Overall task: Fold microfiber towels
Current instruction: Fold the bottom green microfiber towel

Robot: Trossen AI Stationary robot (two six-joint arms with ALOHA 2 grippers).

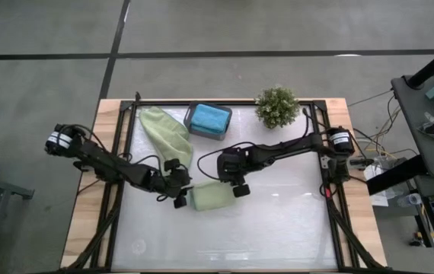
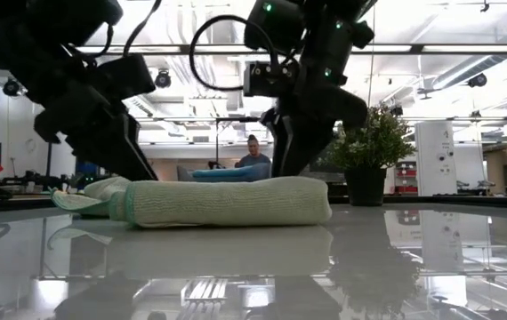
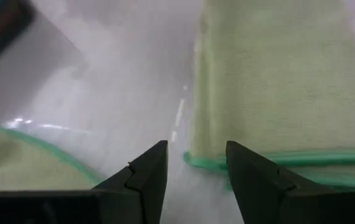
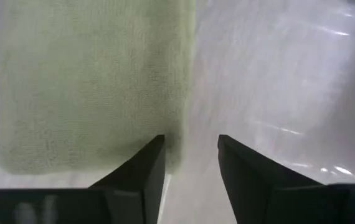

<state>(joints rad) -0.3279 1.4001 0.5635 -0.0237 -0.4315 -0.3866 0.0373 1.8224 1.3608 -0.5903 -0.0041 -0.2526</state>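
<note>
A small dark grey tray (image 1: 194, 124) is sitting on the white bench (image 1: 278, 221), beyond the claws toward the far edge. A little bushy green potted plant (image 1: 277, 106) is standing just beside it, farther to the right claw's side. A person (image 2: 253, 153) is sitting in the room behind the bench.

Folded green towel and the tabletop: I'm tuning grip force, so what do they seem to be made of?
Folded green towel: soft, matte, nubby knit cloth, probably microfiber, with a darker green stitched edge. Tabletop: smooth, glossy white surface, possibly glass or acrylic; it mirrors the towel and ceiling lights.
</note>
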